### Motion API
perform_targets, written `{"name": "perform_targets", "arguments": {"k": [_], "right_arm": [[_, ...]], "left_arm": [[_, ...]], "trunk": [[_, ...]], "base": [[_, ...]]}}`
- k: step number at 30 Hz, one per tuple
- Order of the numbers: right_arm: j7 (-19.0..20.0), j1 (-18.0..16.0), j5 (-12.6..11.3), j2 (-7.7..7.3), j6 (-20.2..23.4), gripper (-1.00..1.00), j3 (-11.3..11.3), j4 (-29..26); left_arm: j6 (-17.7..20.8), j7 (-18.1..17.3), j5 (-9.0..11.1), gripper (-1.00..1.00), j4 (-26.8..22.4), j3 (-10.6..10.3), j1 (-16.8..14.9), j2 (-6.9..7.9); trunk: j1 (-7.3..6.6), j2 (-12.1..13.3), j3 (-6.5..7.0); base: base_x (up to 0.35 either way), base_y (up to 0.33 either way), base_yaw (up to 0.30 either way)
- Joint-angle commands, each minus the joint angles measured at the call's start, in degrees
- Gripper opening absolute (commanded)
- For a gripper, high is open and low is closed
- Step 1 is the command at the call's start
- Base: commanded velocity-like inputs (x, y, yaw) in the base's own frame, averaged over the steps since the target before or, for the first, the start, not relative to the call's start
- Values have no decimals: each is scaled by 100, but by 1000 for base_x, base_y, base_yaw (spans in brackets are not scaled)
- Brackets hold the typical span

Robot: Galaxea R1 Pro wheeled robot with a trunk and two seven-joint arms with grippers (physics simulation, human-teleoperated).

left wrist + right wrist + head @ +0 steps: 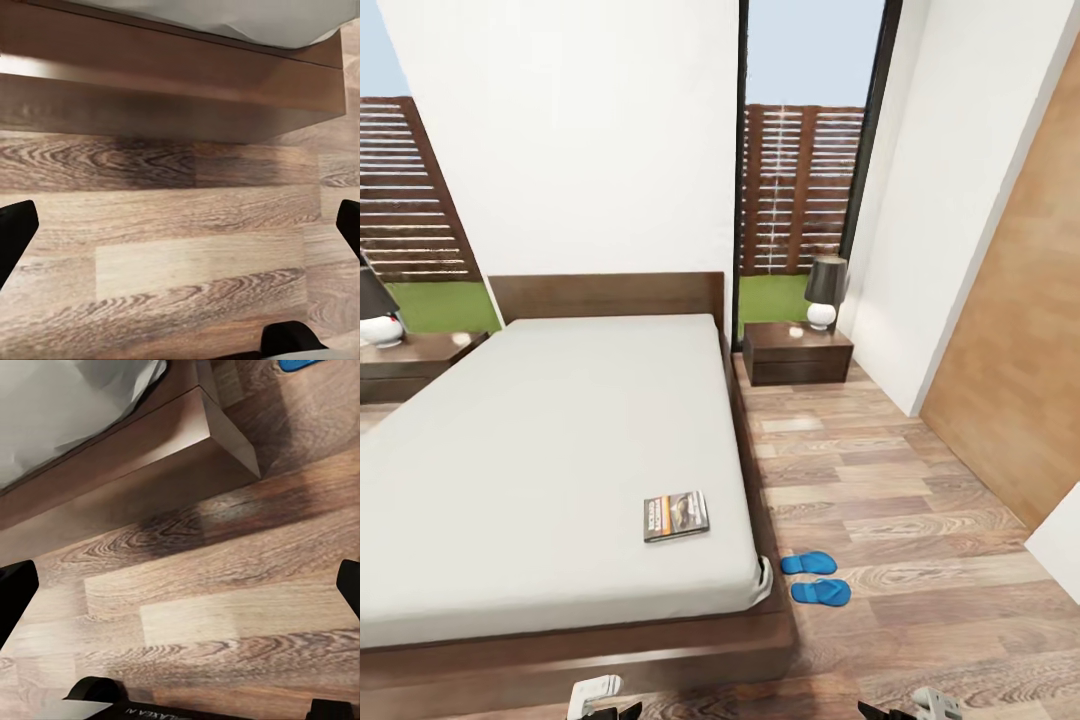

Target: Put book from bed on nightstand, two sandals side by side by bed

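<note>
The book [676, 515], dark with an orange band, lies flat on the grey mattress of the bed [540, 450], near its front right corner. Two blue sandals [808, 563] [821, 592] lie side by side on the plank floor, just right of that corner. A blue edge of one sandal [300, 364] shows in the right wrist view. A dark nightstand [797, 352] stands right of the headboard, another nightstand [410, 365] on the left. My left gripper [600, 700] [182, 232] and right gripper [920, 708] [182, 592] hang open over bare floor before the bed frame [172, 82] [135, 487].
Each nightstand carries a lamp [825, 290] [375, 310]. Tall dark-framed windows [800, 150] sit behind the bed. A white wall corner and a brown wooden panel [1020, 380] bound the floor strip on the right.
</note>
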Motion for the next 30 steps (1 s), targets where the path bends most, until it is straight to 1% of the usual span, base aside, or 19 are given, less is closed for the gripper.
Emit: {"name": "perform_targets", "arguments": {"k": [1, 2, 9, 30], "right_arm": [[33, -4, 22, 2, 37, 100, -47, -4], [33, -4, 22, 2, 37, 100, -47, -4], [33, -4, 22, 2, 37, 100, -47, -4], [16, -2, 16, 2, 28, 100, -56, -1]], "left_arm": [[-26, -12, -60, 100, 5, 47, -3, 1], [-26, -12, -60, 100, 5, 47, -3, 1], [-20, -15, -61, 100, 5, 47, -3, 1], [-13, -21, -68, 100, 5, 36, -3, 1]], "trunk": [[-23, 39, 13], [-45, 79, 31], [-45, 79, 31], [-506, 921, 408]], "base": [[0, 0, 38], [0, 0, 116], [0, 0, 129], [0, 0, 4]]}}
